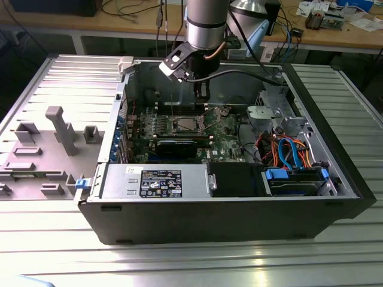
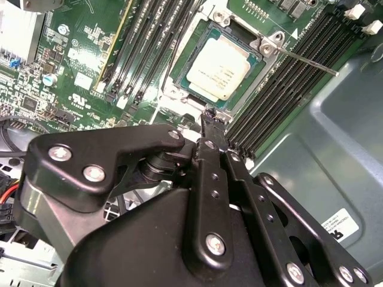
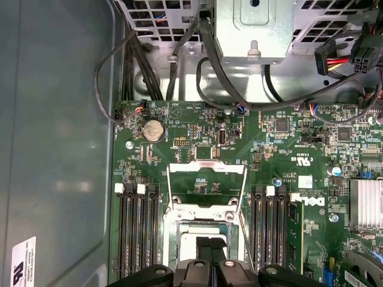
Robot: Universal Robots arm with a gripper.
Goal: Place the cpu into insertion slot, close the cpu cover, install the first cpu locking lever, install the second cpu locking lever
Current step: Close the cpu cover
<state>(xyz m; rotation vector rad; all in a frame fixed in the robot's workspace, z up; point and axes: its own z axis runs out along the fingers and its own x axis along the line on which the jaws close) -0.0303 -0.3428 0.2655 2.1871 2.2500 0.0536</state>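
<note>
- Gripper [image 3: 210, 246]: on the single arm [image 1: 205, 24], reaching down into the open computer case [image 1: 239, 218]. The two black fingers [image 2: 210, 122] are drawn together, and nothing can be seen between them.
- Gripper, position: the tips hang at the edge of the insertion slot [image 2: 268, 43]. In the first wrist view they overlap the near part of the chip. Whether they touch chip or rim cannot be told.
- Cpu [image 2: 222, 66]: flat square with a dull silver top, seated level inside the insertion slot with its whole top uncovered.
- Cpu cover [image 3: 206, 168]: thin silver frame with a square window, hinged back off the insertion slot. It lies open over the green circuit board [image 3: 281, 155], which shows through its window.
- Locking lever [image 2: 311, 63]: thin metal rod running out from one corner of the insertion slot, across the long black slots [image 2: 281, 78] beside it.
- Coin battery [image 3: 153, 129]: round and silver, on the board beyond the open cover, away from the insertion slot.
- Long black slots, second bank [image 3: 137, 233]: on the other flank of the insertion slot.
- Power supply [image 1: 155, 182]: grey box along the case wall, well apart from the insertion slot.
</note>
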